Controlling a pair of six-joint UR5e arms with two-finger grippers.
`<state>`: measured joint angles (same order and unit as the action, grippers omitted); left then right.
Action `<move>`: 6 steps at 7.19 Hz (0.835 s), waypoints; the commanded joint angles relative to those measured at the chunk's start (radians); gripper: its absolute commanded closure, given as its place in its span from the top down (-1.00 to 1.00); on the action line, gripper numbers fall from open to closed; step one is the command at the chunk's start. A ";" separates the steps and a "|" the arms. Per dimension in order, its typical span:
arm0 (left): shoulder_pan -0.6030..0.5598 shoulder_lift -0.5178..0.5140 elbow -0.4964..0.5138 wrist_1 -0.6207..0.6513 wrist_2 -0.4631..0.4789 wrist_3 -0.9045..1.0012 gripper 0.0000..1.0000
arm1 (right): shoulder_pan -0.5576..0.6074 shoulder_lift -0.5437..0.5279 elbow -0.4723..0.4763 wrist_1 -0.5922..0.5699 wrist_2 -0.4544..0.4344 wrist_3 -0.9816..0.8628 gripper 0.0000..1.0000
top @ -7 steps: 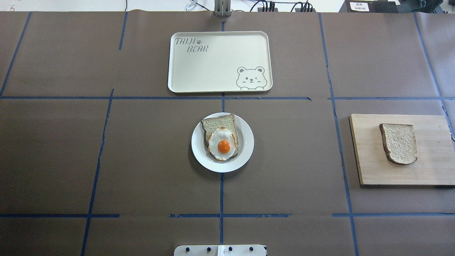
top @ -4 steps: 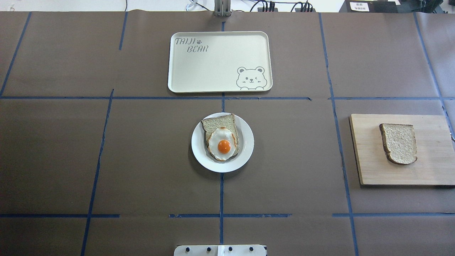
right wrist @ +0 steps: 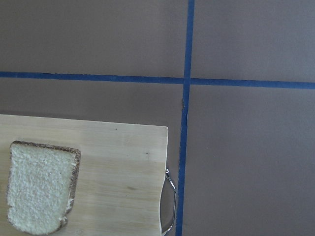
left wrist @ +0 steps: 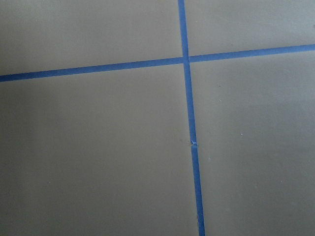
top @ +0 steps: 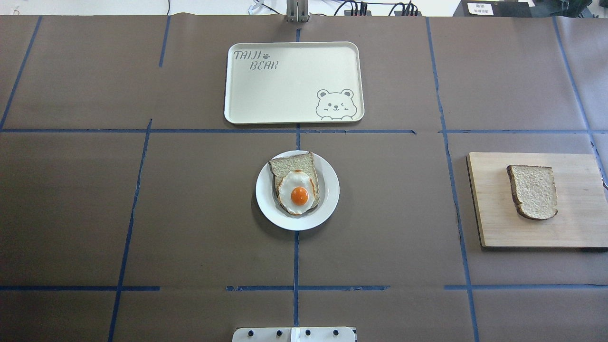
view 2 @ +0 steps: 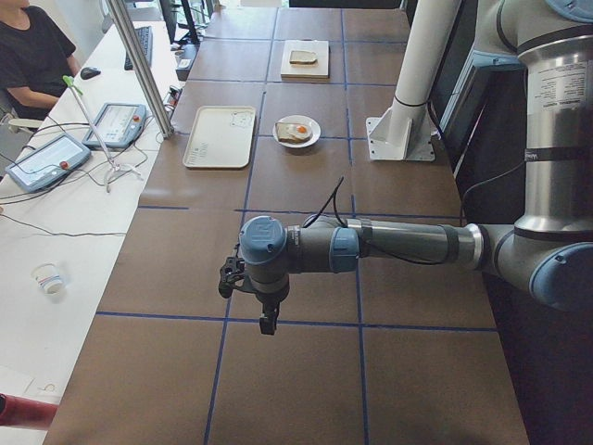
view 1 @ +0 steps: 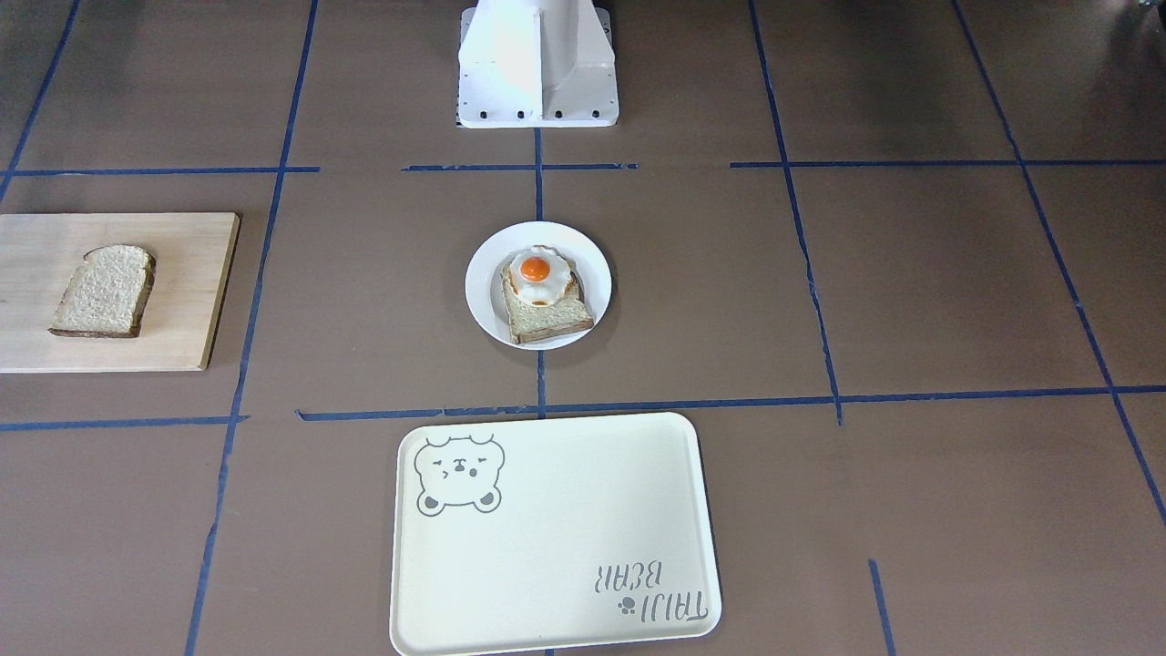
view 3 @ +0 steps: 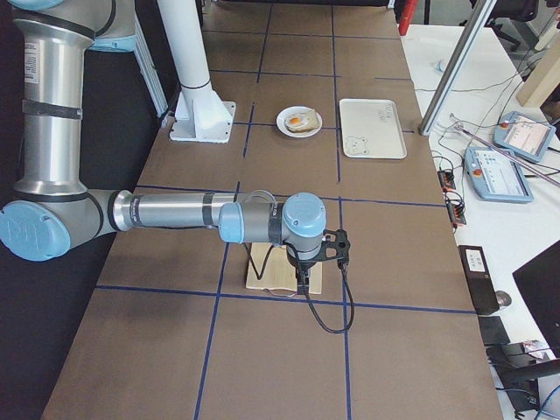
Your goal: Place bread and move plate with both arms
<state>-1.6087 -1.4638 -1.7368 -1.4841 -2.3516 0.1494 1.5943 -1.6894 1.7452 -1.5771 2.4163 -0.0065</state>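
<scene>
nothing was done yet: the bread lay on the board, well apart from the plate (egg toast on it). whether the left gripper or right gripper gaped, i couldn't tell.

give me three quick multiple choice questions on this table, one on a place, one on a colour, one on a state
1. What does the plain bread slice lie on?
A a wire rack
B a wooden board
C a blue bowl

2. What colour are the tape lines?
A blue
B red
C yellow

3. How is the bread slice posed?
A standing on its crust
B torn in two
C lying flat and whole

Key:
1 B, pale wood shows all round the slice.
2 A, every strip is blue in each view.
3 C, its full face shows unbroken from overhead.
</scene>
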 commanded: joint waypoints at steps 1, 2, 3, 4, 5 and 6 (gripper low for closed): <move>0.000 0.003 -0.009 0.001 0.000 -0.001 1.00 | -0.005 -0.001 -0.009 0.025 0.012 0.069 0.99; 0.000 0.005 -0.010 0.001 0.000 -0.001 1.00 | -0.017 0.004 -0.012 0.026 0.076 0.109 0.99; 0.000 0.005 -0.012 0.001 0.000 -0.001 1.00 | -0.066 0.004 0.008 0.073 0.075 0.185 0.99; 0.000 0.005 -0.016 0.001 0.000 -0.001 1.00 | -0.118 -0.001 0.014 0.201 0.064 0.318 0.99; 0.000 0.007 -0.023 0.001 0.000 -0.001 1.00 | -0.176 -0.028 0.013 0.339 0.046 0.470 0.99; 0.000 0.010 -0.024 0.001 0.000 -0.001 1.00 | -0.247 -0.054 0.008 0.436 0.006 0.550 0.99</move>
<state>-1.6091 -1.4570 -1.7571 -1.4834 -2.3516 0.1488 1.4281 -1.7147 1.7557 -1.2772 2.4589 0.4127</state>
